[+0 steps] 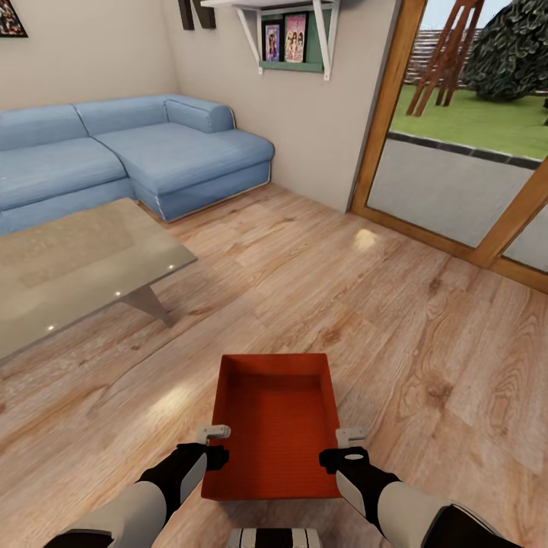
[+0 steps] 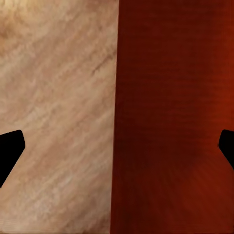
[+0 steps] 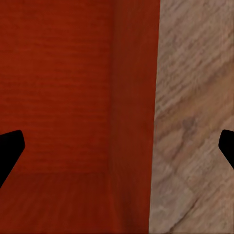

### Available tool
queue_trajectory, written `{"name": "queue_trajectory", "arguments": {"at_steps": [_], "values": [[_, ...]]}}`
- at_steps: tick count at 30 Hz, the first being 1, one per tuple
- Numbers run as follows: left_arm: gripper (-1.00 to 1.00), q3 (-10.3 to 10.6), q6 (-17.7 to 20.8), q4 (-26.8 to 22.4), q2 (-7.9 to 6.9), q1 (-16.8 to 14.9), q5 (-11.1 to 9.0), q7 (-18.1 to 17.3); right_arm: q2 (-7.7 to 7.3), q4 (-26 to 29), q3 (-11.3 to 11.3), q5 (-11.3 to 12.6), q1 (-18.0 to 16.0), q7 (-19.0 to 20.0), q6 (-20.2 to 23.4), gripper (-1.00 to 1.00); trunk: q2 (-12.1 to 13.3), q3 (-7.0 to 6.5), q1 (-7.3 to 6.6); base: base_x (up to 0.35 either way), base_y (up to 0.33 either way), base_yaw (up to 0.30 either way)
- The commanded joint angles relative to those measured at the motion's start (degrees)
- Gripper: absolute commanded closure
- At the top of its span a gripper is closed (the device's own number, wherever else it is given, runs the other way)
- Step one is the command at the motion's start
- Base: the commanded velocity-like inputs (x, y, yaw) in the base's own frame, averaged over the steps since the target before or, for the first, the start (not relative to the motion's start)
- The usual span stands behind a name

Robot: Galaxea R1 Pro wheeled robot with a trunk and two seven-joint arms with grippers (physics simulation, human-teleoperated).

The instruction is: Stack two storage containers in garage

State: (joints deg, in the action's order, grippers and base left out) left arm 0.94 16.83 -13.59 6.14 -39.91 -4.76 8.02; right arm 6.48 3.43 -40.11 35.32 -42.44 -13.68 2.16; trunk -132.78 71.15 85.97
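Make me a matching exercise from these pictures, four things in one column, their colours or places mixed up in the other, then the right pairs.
Things:
1. sofa
2. container
3. glass table
4. glass door

Descriptions:
A. orange-red, between both grippers
B. wood-framed, lawn beyond it
C. blue, in the room's corner
D. in front of the sofa, on the plank floor

Pairs: 1-C, 2-A, 3-D, 4-B

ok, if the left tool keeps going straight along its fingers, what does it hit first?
Likely the left side wall of the storage container: the left tool straddles that wall, one finger over the wood floor, one over the inside. Depth unclear.
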Motion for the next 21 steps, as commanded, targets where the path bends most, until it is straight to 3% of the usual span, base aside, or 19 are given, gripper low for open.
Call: {"name": "queue_trajectory", "arguments": {"at_steps": [1, 4, 21], "values": [[-1.00, 0.12, 0.30, -0.12, 0.01, 0.00, -0.51, 0.31, -0.03, 0.09, -0.49, 0.36, -0.01, -0.30, 0.22, -1.00, -0.43, 0.22, 0.22, 0.000, 0.000, 0.000], [-1.00, 0.12, 0.30, -0.12, 0.01, 0.00, -0.51, 0.33, -0.05, 0.09, -0.49, 0.36, -0.01, -0.30, 0.21, -1.00, -1.63, 0.76, 0.87, 0.000, 0.000, 0.000], [-1.00, 0.12, 0.30, -0.18, 0.01, 0.00, -0.51, 0.33, -1.10, 0.16, -0.49, 0.36, -0.01, -0.30, 0.04, -1.00, -1.63, 0.76, 0.87, 0.000, 0.000, 0.000]]}}
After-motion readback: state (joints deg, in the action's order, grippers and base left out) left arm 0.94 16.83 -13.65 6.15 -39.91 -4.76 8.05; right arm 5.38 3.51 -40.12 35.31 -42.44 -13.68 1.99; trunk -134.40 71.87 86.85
